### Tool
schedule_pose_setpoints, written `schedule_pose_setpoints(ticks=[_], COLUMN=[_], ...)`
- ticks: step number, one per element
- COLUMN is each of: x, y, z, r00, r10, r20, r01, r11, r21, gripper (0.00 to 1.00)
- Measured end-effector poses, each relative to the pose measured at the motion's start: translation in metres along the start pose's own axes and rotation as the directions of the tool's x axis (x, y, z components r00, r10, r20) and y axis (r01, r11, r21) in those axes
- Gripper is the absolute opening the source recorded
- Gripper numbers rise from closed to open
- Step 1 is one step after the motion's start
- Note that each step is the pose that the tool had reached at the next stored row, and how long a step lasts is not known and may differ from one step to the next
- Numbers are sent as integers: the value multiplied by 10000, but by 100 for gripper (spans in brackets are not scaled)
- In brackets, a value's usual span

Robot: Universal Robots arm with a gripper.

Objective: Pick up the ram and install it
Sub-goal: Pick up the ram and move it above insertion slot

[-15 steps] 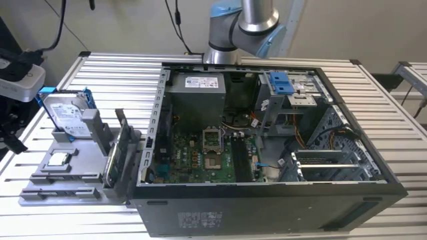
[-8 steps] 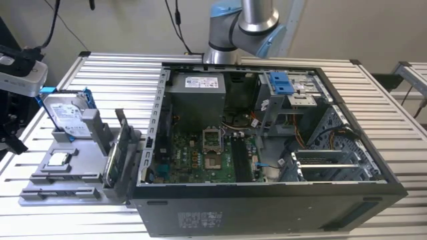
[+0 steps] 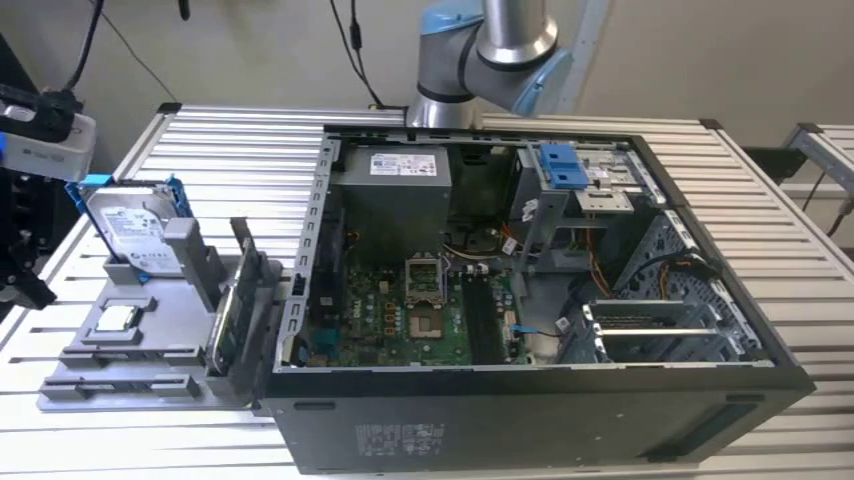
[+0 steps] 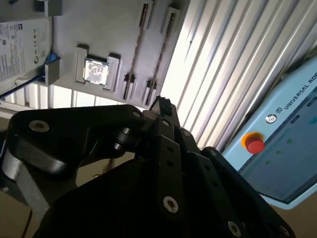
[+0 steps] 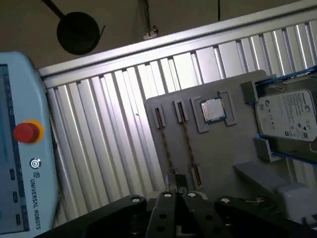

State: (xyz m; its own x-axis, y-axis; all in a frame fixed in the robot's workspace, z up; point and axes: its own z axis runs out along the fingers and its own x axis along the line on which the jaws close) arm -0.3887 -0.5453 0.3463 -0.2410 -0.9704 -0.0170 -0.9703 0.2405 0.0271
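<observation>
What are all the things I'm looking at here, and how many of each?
table: one, silvery slats, under everything
computer case: one, black, open, mid-table
tray: one, grey, table's end at the exterior view's left
ram: two, dark, on edge in tray slots
hard drive: one, silver, blue frame, on tray
processor chip: one, silver, tray pocket
circuit board: one, green, upright beside computer case
control tablet: one, pale blue, red button, past table's edge
robot arm: one, silver-blue, behind computer case
claw: one, black, over tray near ram
</observation>
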Motion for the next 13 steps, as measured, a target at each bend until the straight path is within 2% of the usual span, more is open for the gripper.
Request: schedule_pose_setpoints(ticks=[4,6,9,11,13], x=[1,1,1,0,0], y=[-1,0,-1,-1,-1], z=[11,15,21,24,24], r00=[9974,9941,9870,9836,9829], r10=[-715,-1084,-1609,-1804,-1839], r20=[0,-6,-14,-15,-17], r01=[715,1084,1609,1804,1839], r11=[9974,9941,9869,9835,9828], r21=[70,94,119,145,146], gripper=[11,11,11,11,11])
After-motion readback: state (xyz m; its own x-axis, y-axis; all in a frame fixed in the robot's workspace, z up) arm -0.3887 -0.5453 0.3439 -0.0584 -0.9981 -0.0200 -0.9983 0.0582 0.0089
